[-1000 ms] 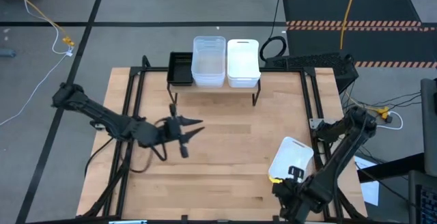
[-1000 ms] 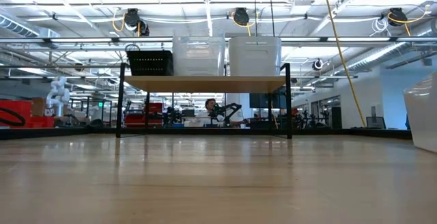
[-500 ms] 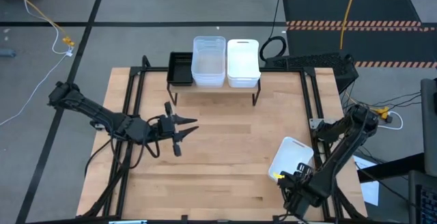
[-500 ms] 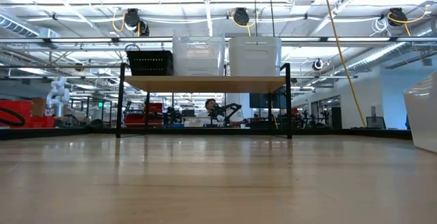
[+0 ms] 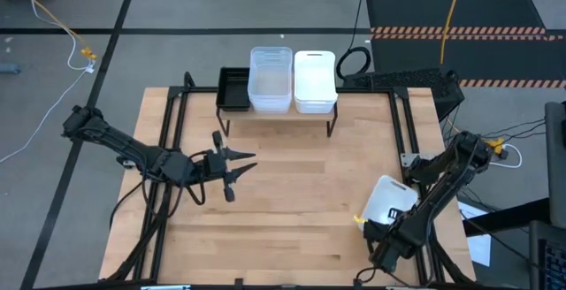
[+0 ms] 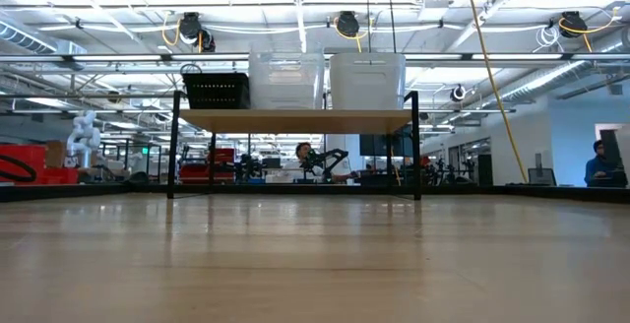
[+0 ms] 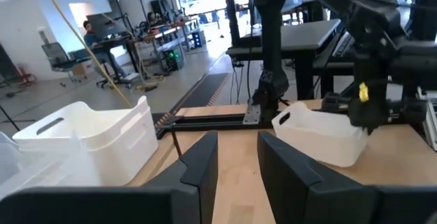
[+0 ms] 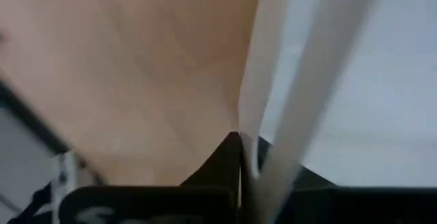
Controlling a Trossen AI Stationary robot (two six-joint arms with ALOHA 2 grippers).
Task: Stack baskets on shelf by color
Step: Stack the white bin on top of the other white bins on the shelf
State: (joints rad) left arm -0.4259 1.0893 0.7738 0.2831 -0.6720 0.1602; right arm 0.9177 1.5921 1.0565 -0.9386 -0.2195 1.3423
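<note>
Bright overhead striplights — right wrist view blurred

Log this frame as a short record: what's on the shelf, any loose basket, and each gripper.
shelf: black basket, clear basket, white basket, side by side
loose basket: second white basket, near the table's right edge
right gripper: shut on the second white basket's rim
left gripper: over mid-table, part open, holding nothing

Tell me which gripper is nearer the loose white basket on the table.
Right. The right gripper is at the white basket, pinching its rim at the table's right edge. The left gripper hovers over the table's left-middle, well apart from it.
</note>
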